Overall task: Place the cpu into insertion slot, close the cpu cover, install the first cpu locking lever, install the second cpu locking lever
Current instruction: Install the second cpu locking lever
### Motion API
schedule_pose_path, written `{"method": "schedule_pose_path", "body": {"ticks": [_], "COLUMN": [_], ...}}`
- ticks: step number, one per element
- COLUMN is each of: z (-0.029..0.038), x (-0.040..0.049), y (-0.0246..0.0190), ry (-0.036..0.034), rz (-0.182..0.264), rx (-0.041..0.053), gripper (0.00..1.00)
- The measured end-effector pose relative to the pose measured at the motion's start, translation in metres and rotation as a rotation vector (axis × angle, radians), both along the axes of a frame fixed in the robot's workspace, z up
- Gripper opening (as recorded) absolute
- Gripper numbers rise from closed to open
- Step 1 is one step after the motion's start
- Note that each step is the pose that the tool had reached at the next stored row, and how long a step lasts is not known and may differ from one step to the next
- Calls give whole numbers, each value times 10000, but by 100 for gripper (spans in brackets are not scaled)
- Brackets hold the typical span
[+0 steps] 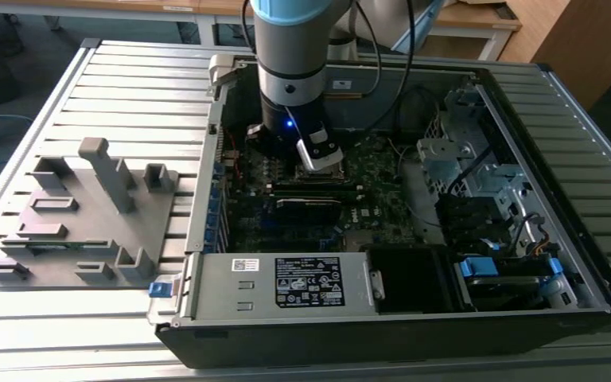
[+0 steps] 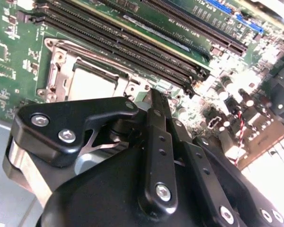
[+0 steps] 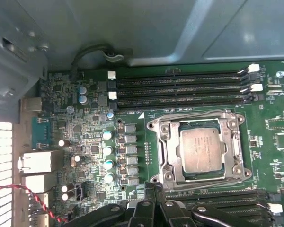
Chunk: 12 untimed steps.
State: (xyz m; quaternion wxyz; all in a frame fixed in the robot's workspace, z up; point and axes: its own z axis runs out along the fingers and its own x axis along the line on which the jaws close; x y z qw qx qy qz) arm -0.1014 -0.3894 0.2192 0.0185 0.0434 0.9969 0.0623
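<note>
Cpu (image 3: 202, 149) seated in insertion slot (image 3: 166, 150) (cover (image 3: 199, 118) down), end effector (image 2: 154, 101) pressed together just beside, empty.

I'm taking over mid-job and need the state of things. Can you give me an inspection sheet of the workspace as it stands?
Surface: ribbed metal table carrying the open computer case.
Job's things: cpu lies flat in the insertion slot; cpu cover is down, framing it. Whether the locking levers are latched cannot be told.
Clutter: grey fixture block on the table, at the exterior view's left of the case.
Grippers: gripper sits low over the board beside the socket, holding nothing visible.
Cables: red and black twisted wire near the rear ports; black cables inside the case.
Surroundings: wooden desks behind.
</note>
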Motion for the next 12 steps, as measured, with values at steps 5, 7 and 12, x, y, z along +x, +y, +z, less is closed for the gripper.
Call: {"method": "schedule_pose_path", "body": {"ticks": [5,7,12], "z": [5,7,6], "x": [0,9,120], "y": [1,6,61], "ry": [-1,2,0], "rz": [0,-1,0], "rx": [2,-3,-36], "gripper": [10,10,10]}}
